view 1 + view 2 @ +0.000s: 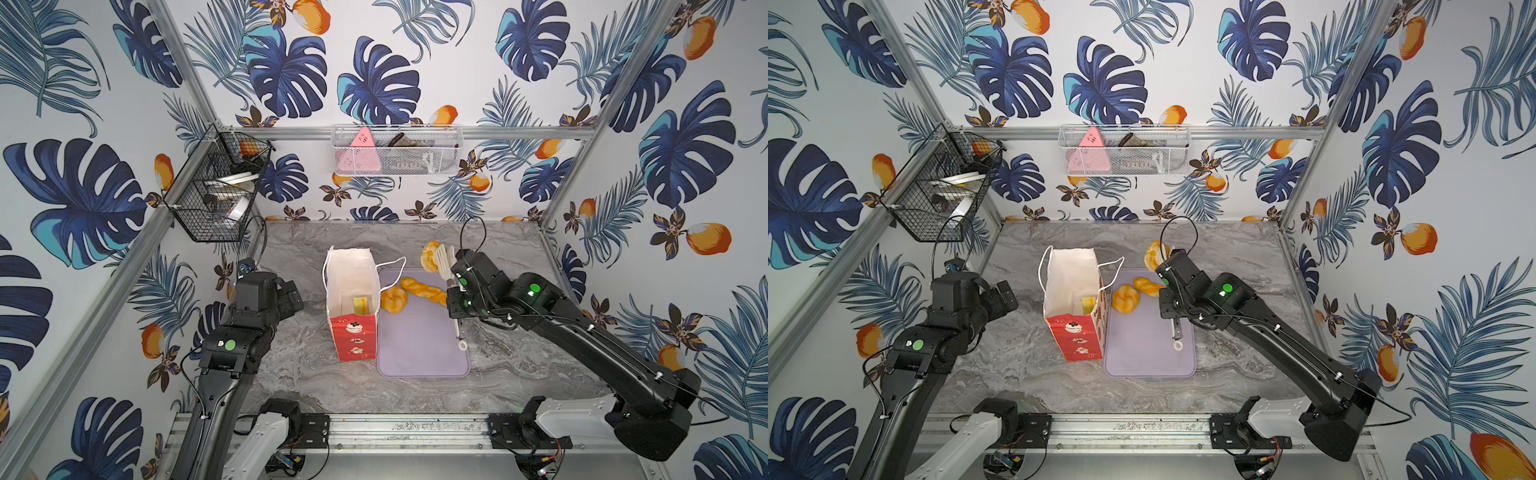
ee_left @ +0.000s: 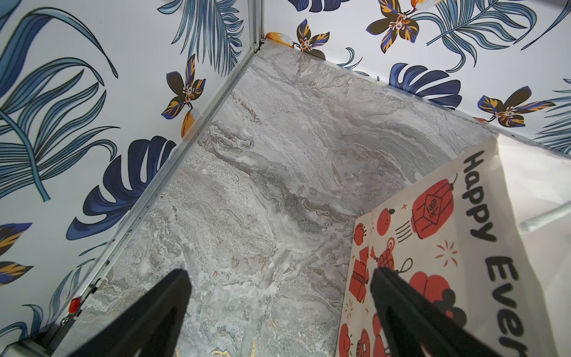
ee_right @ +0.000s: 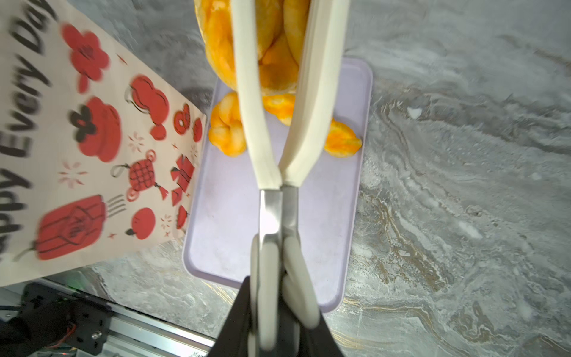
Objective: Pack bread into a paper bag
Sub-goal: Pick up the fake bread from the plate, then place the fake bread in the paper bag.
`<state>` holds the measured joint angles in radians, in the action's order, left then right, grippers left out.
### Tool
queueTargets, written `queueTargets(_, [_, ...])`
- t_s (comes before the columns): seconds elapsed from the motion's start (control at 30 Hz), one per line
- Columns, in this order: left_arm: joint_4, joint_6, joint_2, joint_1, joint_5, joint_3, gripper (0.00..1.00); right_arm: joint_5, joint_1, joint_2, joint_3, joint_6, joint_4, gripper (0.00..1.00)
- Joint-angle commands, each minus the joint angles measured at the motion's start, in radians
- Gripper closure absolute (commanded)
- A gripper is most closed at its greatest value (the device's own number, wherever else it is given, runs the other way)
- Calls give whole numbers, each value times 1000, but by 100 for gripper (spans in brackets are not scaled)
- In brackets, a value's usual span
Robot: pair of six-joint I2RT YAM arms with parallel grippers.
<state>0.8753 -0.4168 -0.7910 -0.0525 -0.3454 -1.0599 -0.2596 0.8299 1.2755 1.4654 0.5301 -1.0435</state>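
Grey marble surface, leaf-print walls. Black wire basket on the left wall, white mesh basket on the far wall.

Left to right:
- left claw: fingers apart and empty, just beside the left side of the paper bag. Can't tell if it touches.
- paper bag: upright mid-surface, mouth open, white inside, red face toward the near edge.
- pale yellow wedge: inside the bag, at the bottom.
- lilac tray: flat on the surface, just right of the bag.
- knotted bun: on the tray's far left corner, next to the bag.
- twisted loaf: on the tray's far end, right of the knotted bun, lying diagonally.
- right claw: closed on the handle end of the tongs.
- round bun: pinched between the tong tips, off the surface by the tray's far edge, right of the bag mouth.
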Motion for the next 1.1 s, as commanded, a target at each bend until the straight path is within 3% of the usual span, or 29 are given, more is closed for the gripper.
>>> queueTargets(0.0, [-26, 13, 1, 2, -5, -4, 1, -36, 3, -19, 83, -33, -24, 100])
queueTargets(0.27, [-25, 11, -3, 2, -2, -10, 1, 47, 48, 26, 287, -83, 18, 100])
queueTargets(0.5, [-17, 10, 1, 2, -5, -14, 1, 3, 256, 199, 459, -120, 24, 100])
queueTargets(0.9, [-6, 11, 9, 2, -19, -17, 1, 78, 335, 297, 373, -105, 56, 100])
queueTargets(0.93, [-8, 11, 8, 2, -17, -17, 1, 79, 340, 303, 372, -107, 53, 99])
queueTargets(1.07, [-14, 10, 4, 2, -17, -14, 1, 53, 361, 322, 380, -117, 31, 76])
